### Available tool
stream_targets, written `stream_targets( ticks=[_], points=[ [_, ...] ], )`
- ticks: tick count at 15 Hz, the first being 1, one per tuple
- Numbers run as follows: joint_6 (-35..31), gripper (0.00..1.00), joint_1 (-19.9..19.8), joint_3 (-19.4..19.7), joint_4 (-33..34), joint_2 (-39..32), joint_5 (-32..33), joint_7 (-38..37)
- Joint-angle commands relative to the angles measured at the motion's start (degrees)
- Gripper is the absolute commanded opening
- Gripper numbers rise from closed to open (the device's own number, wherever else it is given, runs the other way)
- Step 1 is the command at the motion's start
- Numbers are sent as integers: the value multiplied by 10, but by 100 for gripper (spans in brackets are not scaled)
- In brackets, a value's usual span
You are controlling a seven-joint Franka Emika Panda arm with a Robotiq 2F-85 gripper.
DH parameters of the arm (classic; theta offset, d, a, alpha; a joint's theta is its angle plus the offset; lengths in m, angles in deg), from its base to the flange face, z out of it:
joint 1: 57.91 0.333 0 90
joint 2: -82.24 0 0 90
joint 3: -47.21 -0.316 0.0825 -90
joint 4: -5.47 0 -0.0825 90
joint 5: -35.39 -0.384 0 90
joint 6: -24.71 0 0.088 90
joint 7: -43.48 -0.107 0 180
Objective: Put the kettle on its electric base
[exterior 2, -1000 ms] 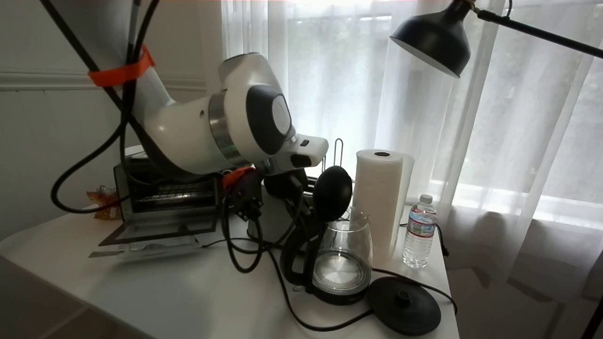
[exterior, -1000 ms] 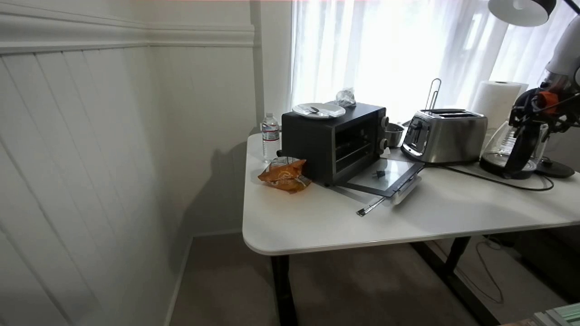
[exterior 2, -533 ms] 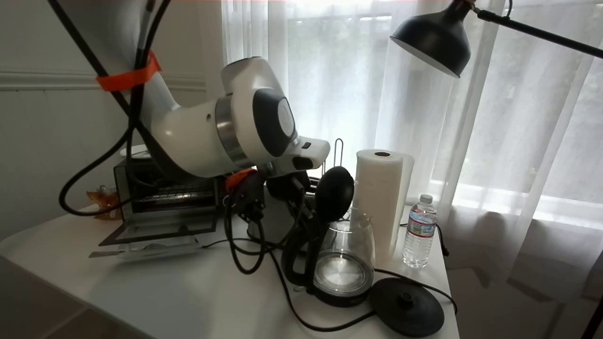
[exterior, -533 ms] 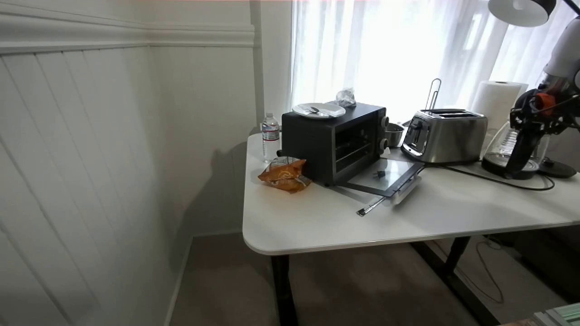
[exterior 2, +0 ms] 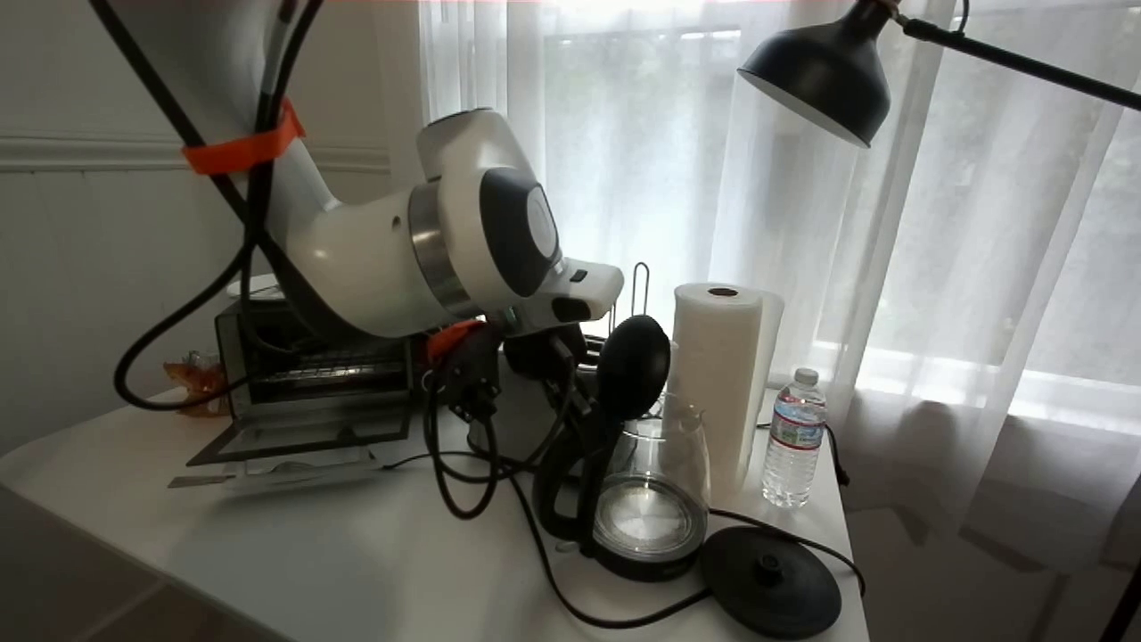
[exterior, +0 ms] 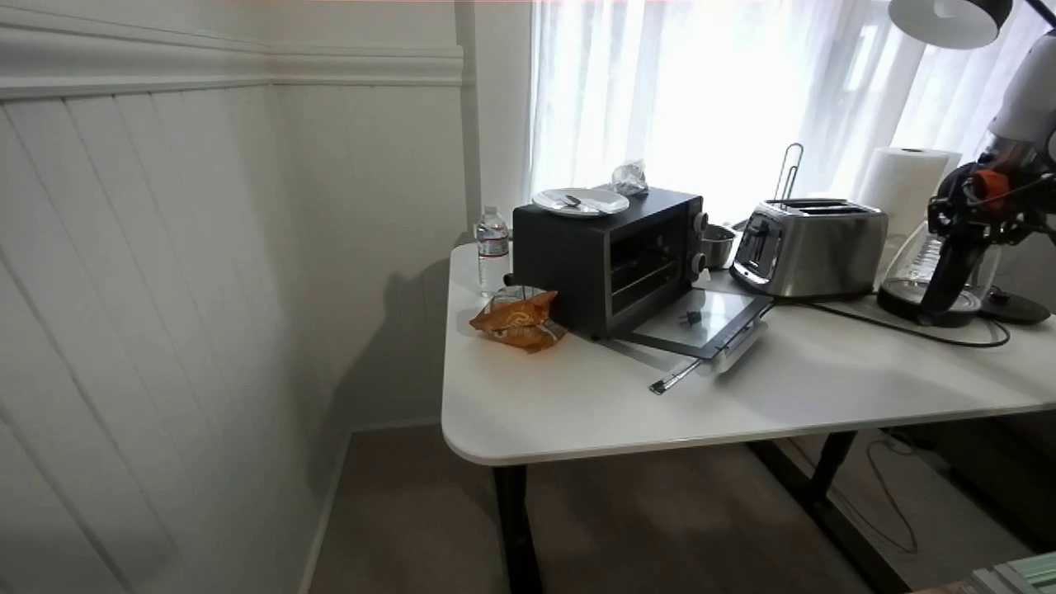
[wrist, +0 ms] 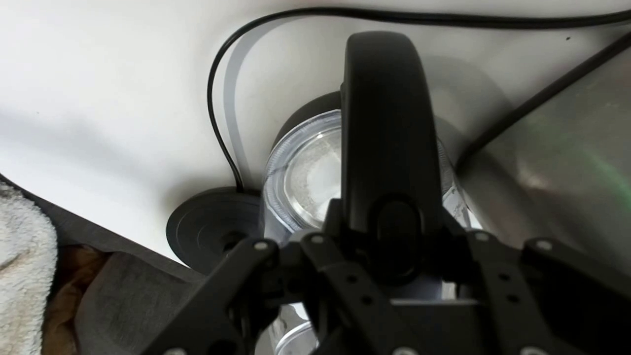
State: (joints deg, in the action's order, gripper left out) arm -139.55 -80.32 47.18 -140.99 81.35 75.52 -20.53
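Right of centre in the wrist view, here's the black metal two-fingered gripper (wrist: pixel 392 222), its fingers brought in on both flanks of the black plastic handle (wrist: pixel 389 138), pinching it firmly, the gap between them no wider than the handle itself. That handle belongs to the black-bottomed, clear glass jug kettle (wrist: pixel 308 182), upright in both exterior views; its underside touches the white table (exterior: pixel 577 396).

And the thin, round, black electric base (exterior 2: pixel 775 588)? Lower right of the frame in an exterior view, just beside the kettle, its knob facing up. In the wrist view it's left of and below centre, the kettle covering its right edge, and a thin black cord (wrist: pixel 211 93) loops up from it towards the upper right corner.

Behind the kettle, a tall white paper-towel roll (exterior 2: pixel 713 383); on the right of the frame, a clear plastic water bottle (exterior 2: pixel 796 437). Nearby, in an exterior view, a boxy silver toaster (exterior: pixel 825 247).
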Motion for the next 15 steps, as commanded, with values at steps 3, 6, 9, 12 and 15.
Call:
stream_targets(
  ticks=[3,6,9,12,15],
  points=[
    [-23,17,-4,8,10,28,57,-48],
    [-28,17,-5,12,19,35,107,-83],
    [-29,17,-6,16,25,41,145,-113],
    [-28,17,-7,18,30,44,181,-145],
    [-21,17,-5,19,29,40,192,-162]
  ],
)
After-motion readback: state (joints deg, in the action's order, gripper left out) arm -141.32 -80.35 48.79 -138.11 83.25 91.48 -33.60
